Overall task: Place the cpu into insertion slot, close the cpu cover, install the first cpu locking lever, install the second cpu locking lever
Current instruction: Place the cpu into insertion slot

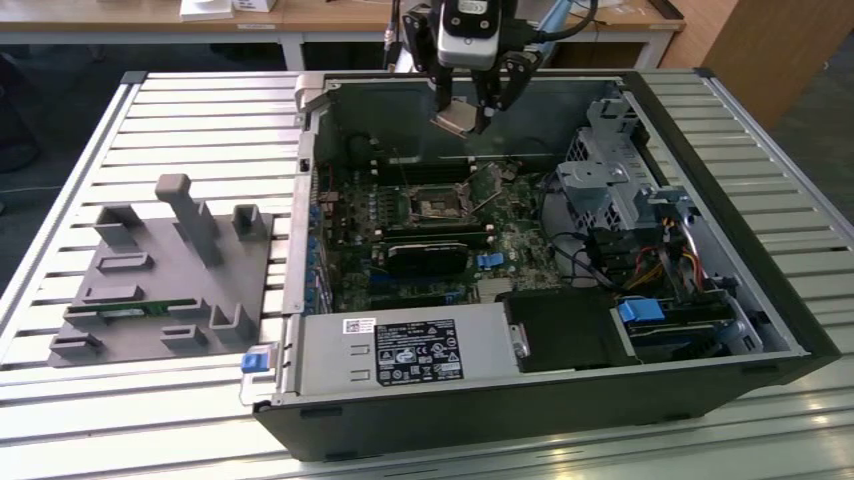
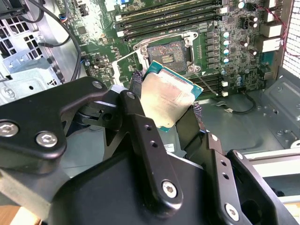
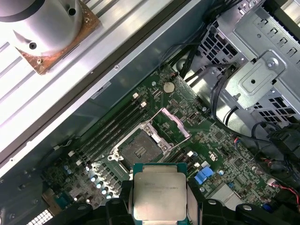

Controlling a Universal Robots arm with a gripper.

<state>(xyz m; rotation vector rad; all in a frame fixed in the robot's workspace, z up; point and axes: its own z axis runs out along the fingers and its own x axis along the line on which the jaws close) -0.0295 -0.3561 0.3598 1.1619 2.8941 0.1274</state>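
The cpu (image 2: 168,101) is pinched by opposite edges between the black fingers (image 2: 138,122) of the gripper (image 1: 470,108), closed on it, metal top showing in both wrist views; it hangs over the open computer case (image 1: 534,400), well apart from the insertion slot (image 3: 138,149); the slot lies bare on the green circuit board (image 3: 225,154), the cpu cover (image 3: 178,125) tilted up beside it; the case rests on the slatted tabletop (image 1: 174,110).

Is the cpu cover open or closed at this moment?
Open: in the first wrist view the cpu cover is swung aside from the bare insertion slot.
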